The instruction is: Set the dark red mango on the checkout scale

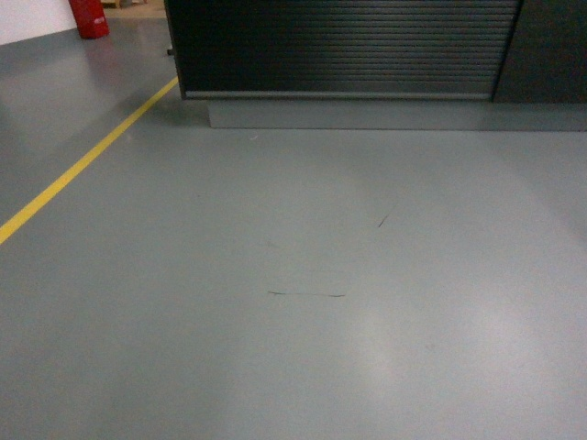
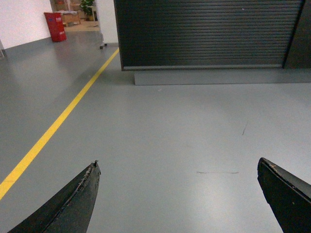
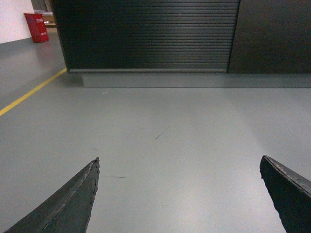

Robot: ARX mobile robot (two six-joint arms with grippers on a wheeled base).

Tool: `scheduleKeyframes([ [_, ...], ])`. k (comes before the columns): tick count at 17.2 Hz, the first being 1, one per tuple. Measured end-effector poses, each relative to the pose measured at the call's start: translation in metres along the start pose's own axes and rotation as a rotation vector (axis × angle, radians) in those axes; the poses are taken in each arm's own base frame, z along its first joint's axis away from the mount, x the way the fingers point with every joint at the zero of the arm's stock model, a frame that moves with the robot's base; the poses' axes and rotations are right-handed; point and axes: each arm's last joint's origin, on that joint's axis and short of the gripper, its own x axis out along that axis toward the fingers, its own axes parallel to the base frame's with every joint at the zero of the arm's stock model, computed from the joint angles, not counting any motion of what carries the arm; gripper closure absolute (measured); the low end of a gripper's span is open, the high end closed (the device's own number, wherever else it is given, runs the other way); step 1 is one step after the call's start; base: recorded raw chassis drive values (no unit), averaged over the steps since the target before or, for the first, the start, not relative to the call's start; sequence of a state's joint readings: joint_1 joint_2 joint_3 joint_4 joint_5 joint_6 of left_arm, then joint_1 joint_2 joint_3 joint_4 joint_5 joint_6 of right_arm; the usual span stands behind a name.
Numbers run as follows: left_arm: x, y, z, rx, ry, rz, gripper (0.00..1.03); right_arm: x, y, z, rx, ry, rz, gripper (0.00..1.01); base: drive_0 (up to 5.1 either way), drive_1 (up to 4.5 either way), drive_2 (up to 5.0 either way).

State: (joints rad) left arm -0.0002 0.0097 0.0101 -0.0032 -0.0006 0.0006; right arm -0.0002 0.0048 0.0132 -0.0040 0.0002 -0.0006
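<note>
A: Head view? Checkout at twelve o'clock, no mango, no scale

B: Left gripper gapes, empty; right gripper too. Mango's likely smooth, bruisable: I'd grasp mid-belly, gently

One checkout, one yellow floor line, one red bin, four fingers
</note>
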Motion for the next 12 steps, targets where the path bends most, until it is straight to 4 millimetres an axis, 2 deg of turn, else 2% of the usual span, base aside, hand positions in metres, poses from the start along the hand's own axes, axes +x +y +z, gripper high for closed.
scheduleKeyframes([
  [12,0.0,0.0,0.0,0.0,0.0,0.0,0.05,0.0,0.0,0.0001,0.0,-0.001,0.0,0.03,0.1,2.44,-2.3],
])
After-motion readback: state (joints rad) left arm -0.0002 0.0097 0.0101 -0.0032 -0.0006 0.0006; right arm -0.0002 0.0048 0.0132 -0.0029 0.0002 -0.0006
